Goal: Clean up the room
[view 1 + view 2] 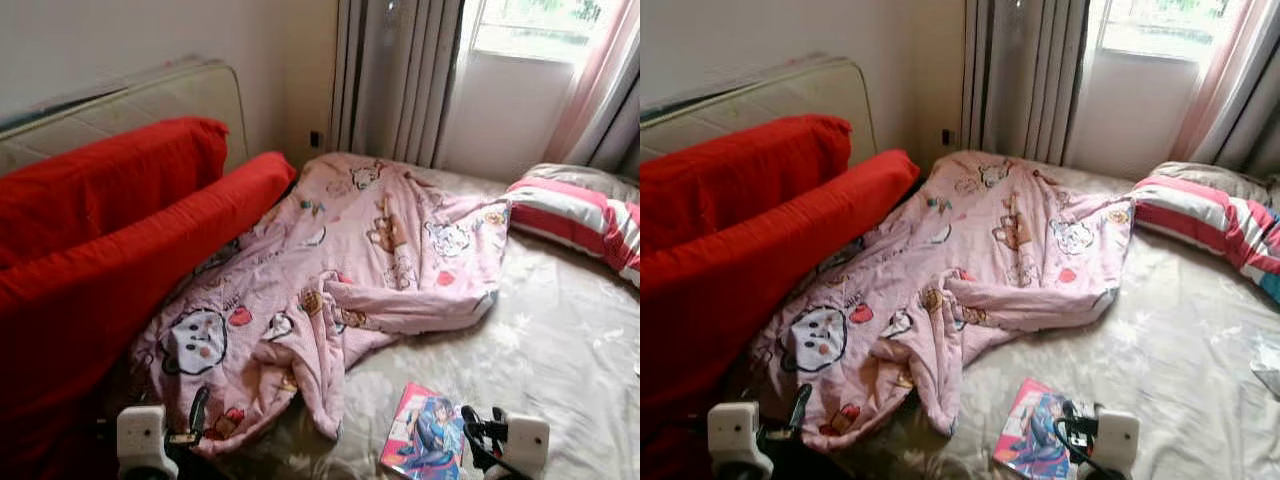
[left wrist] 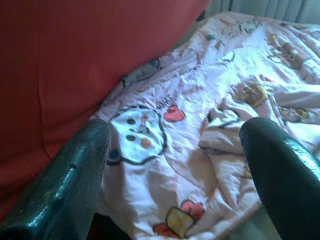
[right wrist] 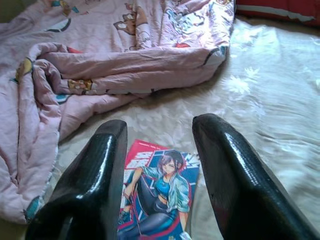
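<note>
You're at the approach step: your right claw (image 3: pixel 159 165) hovers spread wide and empty just above the glossy comic book with a cartoon-figure cover (image 3: pixel 157 197) on the beige floral bedsheet (image 1: pixel 560 350). Next, lower and pinch its edge. Your left claw (image 2: pixel 175 170), open and empty, hangs over the crumpled pink cartoon-print quilt (image 1: pixel 350 270).

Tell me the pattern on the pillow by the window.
Red and white stripes on the pillow, clearest in the left eye view.
</note>
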Robot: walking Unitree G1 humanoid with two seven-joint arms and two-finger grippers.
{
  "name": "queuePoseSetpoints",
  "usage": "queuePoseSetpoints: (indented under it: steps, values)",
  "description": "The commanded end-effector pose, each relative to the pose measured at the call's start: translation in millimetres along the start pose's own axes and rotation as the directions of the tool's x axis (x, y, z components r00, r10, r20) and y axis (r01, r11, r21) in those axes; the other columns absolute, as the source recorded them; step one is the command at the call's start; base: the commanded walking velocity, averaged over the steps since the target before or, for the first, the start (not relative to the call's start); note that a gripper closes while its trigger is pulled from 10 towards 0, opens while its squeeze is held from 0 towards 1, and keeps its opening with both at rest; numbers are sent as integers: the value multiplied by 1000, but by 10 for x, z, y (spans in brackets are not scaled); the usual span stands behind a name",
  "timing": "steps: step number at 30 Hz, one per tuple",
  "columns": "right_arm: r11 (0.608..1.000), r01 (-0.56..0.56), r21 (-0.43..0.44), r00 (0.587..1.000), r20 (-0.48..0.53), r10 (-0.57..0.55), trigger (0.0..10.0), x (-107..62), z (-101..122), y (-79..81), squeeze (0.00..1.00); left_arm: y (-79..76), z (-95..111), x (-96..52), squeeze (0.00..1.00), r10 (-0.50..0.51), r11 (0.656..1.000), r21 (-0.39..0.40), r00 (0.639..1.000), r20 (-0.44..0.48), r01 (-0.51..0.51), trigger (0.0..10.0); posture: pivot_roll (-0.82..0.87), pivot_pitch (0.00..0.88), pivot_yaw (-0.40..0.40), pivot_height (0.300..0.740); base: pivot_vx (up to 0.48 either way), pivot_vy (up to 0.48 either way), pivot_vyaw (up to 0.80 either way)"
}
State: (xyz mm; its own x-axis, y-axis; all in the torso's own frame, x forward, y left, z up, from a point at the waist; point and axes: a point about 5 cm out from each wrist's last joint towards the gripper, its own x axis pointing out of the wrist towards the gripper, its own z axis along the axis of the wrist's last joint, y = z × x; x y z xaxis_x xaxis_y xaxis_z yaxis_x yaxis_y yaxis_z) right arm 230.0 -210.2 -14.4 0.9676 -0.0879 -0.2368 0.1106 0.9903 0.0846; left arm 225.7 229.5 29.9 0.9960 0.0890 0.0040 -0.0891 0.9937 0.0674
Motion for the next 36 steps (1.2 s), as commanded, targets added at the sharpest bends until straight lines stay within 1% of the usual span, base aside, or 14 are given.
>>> queuePoseSetpoints:
  steps: [1,2,4,5,8,14,17,20,24,26,33,36]
  values:
    - [1000,-4,-19,1000,-1,4,10000,11,1,22,0,-41,1,19,0,-28,1000,-4,1000,-9,28,10000,47,29,-23,740,0,0,0]
    - [1000,-2,-11,1000,-1,2,10000,38,16,46,0,-67,20,54,0,-43,999,-9,999,-12,43,10000,41,30,-17,740,0,0,0]
    - [1000,5,-8,1000,4,-5,10000,59,38,64,0,-81,34,76,0,-52,999,-4,998,-22,52,10000,34,31,-14,740,0,0,0]
    - [1000,26,0,1000,0,-26,10000,75,52,61,0,-72,41,80,0,-41,999,-11,999,-29,41,10000,27,40,-11,740,0,0,0]
    - [999,35,4,999,-2,-35,10000,85,64,62,0,-49,39,77,0,-23,999,-26,999,-36,22,10000,19,42,-11,732,0,0,0]
    - [999,44,-9,999,-13,-45,10000,103,73,25,0,-49,45,98,0,-28,999,-22,998,-52,27,10000,31,60,-14,692,0,0,0]
    - [998,55,-9,998,-21,-55,10000,112,73,7,0,-9,38,72,0,-17,1000,-19,998,-64,16,10000,33,64,-15,672,0,0,0]
    - [999,54,-11,998,-24,-54,10000,122,78,14,0,3,41,69,0,-15,1000,-18,998,-66,14,10000,35,69,-16,657,0,0,0]
    - [999,45,-15,999,-20,-45,10000,138,92,34,0,16,91,109,0,-12,1000,-19,998,-58,11,10000,35,69,-16,632,0,0,0]
    - [999,51,-3,999,-10,-51,10000,137,100,34,0,24,105,126,0,-12,1000,-18,998,-57,11,10000,36,71,-14,632,0,0,0]
    - [999,48,-9,999,-13,-48,10000,164,118,40,0,46,121,152,0,-11,1000,-20,998,-64,9,10000,38,72,-12,632,0,0,0]
    - [999,45,-8,999,-12,-45,10000,177,128,44,0,55,134,169,0,-2,999,-38,998,-65,0,10000,40,70,-12,632,0,0,0]
